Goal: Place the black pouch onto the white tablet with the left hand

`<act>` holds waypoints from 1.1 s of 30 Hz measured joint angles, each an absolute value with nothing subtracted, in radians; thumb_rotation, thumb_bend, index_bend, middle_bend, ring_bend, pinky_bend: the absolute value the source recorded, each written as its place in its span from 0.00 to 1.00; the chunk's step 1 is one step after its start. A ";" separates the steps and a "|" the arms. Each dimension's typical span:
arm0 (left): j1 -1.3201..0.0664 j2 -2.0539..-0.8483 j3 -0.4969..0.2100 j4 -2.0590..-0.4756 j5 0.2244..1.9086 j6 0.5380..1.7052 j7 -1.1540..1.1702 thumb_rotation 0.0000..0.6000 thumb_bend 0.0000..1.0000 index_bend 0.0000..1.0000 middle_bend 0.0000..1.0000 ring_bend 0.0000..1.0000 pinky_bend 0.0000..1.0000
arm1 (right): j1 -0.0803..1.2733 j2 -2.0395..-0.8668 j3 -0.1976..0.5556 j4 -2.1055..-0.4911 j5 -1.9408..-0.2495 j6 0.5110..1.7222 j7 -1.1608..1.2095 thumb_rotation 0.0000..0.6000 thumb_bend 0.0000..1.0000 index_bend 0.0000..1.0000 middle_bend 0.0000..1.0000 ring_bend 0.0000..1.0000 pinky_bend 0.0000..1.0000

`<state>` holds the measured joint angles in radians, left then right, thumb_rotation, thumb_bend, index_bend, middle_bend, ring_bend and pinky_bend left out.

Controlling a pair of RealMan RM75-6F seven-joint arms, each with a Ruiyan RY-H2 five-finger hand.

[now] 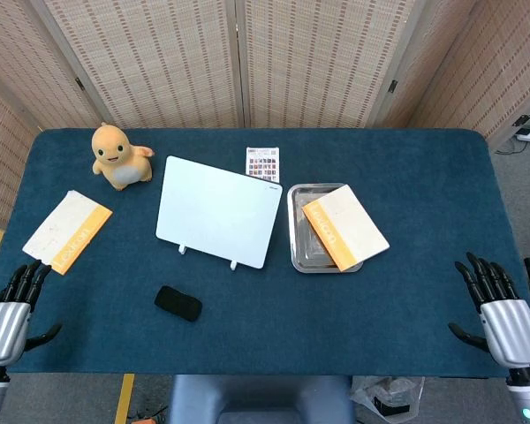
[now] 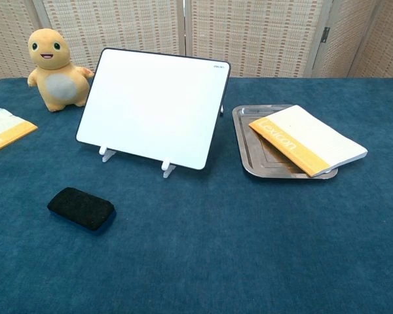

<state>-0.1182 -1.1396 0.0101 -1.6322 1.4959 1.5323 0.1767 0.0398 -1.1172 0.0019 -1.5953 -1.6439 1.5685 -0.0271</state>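
A blue-covered desk (image 1: 406, 291) carries everything, with woven folding screens (image 1: 247, 62) behind it. The white tablet (image 1: 218, 211) leans tilted on small white feet near the middle. Just right of it lies a metal tray (image 1: 299, 256) with a white-and-orange booklet (image 1: 344, 227) laid across it, one corner overhanging the tray's edge. A second white-and-orange booklet (image 1: 68, 230) lies flat near the left edge, well apart from the tablet. A yellow plush toy (image 1: 119, 156) sits upright at the back left, and a small printed card (image 1: 263, 164) lies behind the tablet's upper corner.

The black pouch (image 1: 177, 303) lies flat on the desk in front of the tablet's lower left corner, near it but not touching, with open cloth all round.

The left hand (image 1: 7, 314) hovers at the near left corner, fingers (image 1: 25, 278) spread and holding nothing, well apart from the pouch. The right hand (image 1: 499, 314) mirrors it at the near right corner, fingers apart, empty.
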 measured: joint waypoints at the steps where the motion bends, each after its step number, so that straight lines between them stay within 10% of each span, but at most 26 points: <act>1: -0.117 -1.140 0.010 -1.631 1.499 1.533 0.177 1.00 0.20 0.00 0.05 0.06 0.34 | 0.042 -1.117 0.003 -1.596 -1.642 1.563 -0.028 1.00 0.15 0.00 0.00 0.00 0.08; 8: -0.117 -1.149 0.014 -1.624 1.541 1.536 0.184 1.00 0.20 0.00 0.20 0.08 0.36 | 0.053 -1.113 -0.005 -1.598 -1.649 1.538 -0.032 1.00 0.15 0.00 0.00 0.00 0.08; 13: -0.128 -1.161 0.038 -1.595 1.656 1.550 0.150 1.00 0.20 0.16 0.97 0.85 0.94 | 0.057 -1.110 -0.004 -1.598 -1.653 1.536 -0.020 1.00 0.15 0.00 0.00 0.00 0.08; 16: -0.152 -1.177 0.054 -1.558 1.765 1.567 0.097 1.00 0.19 0.33 1.00 1.00 1.00 | 0.060 -1.110 -0.002 -1.594 -1.656 1.535 -0.021 1.00 0.15 0.00 0.00 0.00 0.08; 21: -0.220 -1.176 0.086 -1.528 1.878 1.492 -0.005 1.00 0.19 0.30 1.00 1.00 1.00 | 0.067 -1.106 0.002 -1.591 -1.649 1.524 -0.003 1.00 0.15 0.00 0.00 0.00 0.10; 33: -0.477 -1.155 0.083 -1.656 1.679 0.929 -0.057 1.00 0.22 0.28 1.00 1.00 1.00 | 0.065 -1.095 0.005 -1.577 -1.654 1.544 0.050 1.00 0.15 0.00 0.00 0.00 0.10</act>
